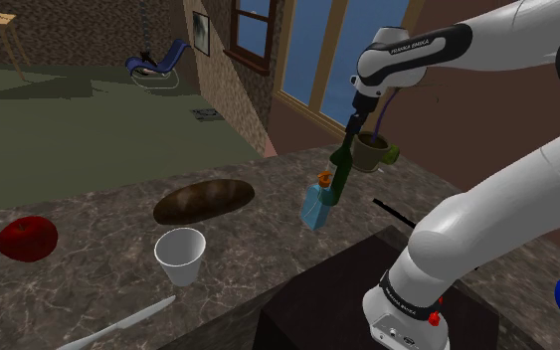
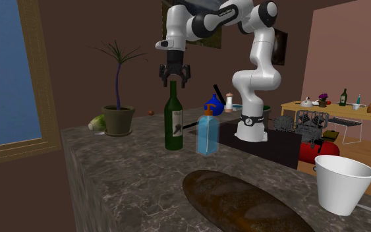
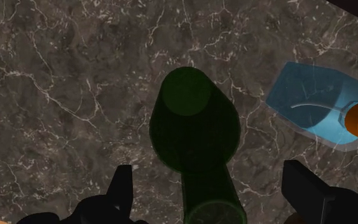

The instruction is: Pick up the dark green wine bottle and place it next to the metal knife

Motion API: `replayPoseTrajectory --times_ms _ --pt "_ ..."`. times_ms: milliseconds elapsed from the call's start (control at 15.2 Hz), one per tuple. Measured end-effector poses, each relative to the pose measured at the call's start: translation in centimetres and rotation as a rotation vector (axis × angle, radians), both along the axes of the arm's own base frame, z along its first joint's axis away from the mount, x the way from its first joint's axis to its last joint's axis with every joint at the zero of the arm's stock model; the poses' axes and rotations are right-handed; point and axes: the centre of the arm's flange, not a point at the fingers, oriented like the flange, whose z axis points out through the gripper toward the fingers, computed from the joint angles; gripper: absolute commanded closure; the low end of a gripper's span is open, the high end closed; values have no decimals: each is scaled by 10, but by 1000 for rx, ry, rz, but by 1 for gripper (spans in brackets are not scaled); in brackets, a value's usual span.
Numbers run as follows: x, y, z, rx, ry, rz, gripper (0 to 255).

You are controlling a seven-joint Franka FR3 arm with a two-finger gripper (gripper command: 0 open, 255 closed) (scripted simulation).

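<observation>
The dark green wine bottle (image 1: 338, 179) stands upright on the marble counter (image 1: 98, 273), close to a blue soap bottle (image 1: 316, 206). My gripper (image 2: 174, 80) hovers right over the wine bottle (image 2: 173, 122), open, its fingertips level with the bottle's mouth and not touching it. In the wrist view the wine bottle (image 3: 193, 127) shows from above, its neck between the spread fingers (image 3: 121, 191) of my gripper (image 3: 212, 194). The metal knife (image 1: 118, 326) lies at the counter's near edge, far toward the shoulder view's left.
Between bottle and knife lie a bread loaf (image 1: 204, 200) and a white cup (image 1: 180, 257); a red apple (image 1: 27, 239) sits further left. A potted plant (image 2: 118, 118) stands behind the bottle. The blue soap bottle (image 3: 317, 111) is beside one finger.
</observation>
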Motion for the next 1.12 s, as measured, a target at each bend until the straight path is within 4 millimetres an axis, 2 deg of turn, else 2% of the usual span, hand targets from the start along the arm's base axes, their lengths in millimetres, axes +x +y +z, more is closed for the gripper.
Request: replayPoseTrajectory --times_ms 198,264,924,1122 --pt "0 0 -1 0 0 0 0" --pt "0 0 -1 0 0 0 255" --pt "0 0 0 0 -1 0 255" --pt "-1 0 10 0 0 0 255"
